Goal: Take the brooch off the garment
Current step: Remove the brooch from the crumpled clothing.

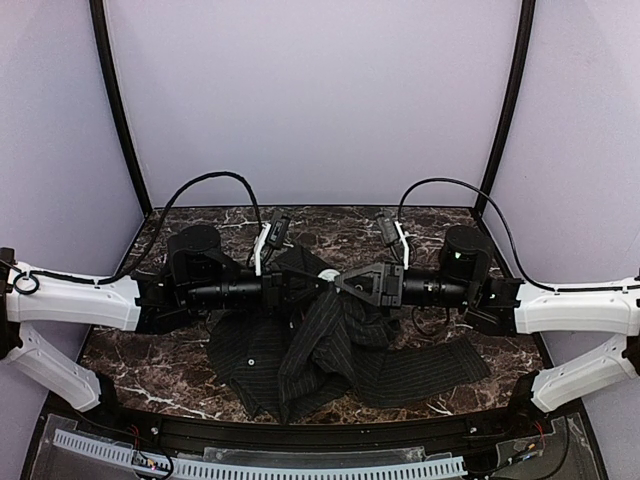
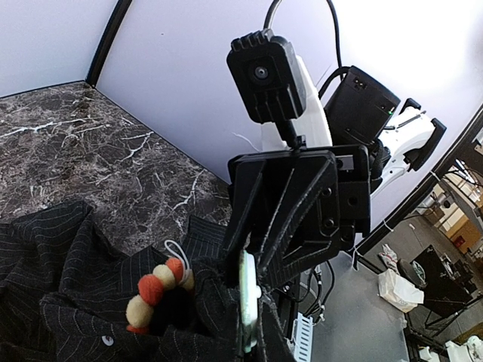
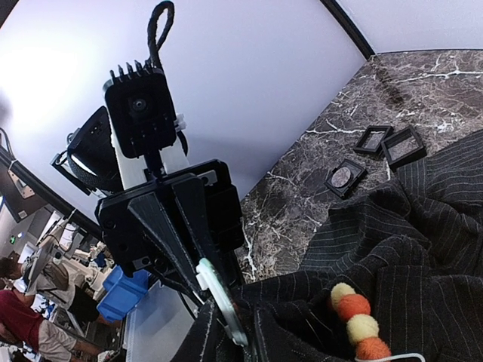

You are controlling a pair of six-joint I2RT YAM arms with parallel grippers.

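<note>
The garment (image 1: 330,350) is a black pinstriped cloth, bunched on the marble table and lifted at its middle, where both grippers meet. The brooch (image 2: 155,290) shows as an arc of orange and cream beads (image 3: 356,326) on a raised fold. A pale green disc (image 2: 247,302) stands edge-on beside them. In the left wrist view my right gripper (image 2: 248,278) has a black finger on each side of that disc (image 1: 328,273), shut on it. In the right wrist view my left gripper (image 3: 204,302) is shut, its tips pinching the fold of cloth next to the disc (image 3: 226,317).
Three small square black boxes lie on the marble table (image 1: 180,350) beyond the cloth, one (image 3: 346,177) nearer and a pair (image 3: 392,143) farther. Black frame posts and lilac walls close the back and sides. A white cable tray (image 1: 260,465) runs along the near edge.
</note>
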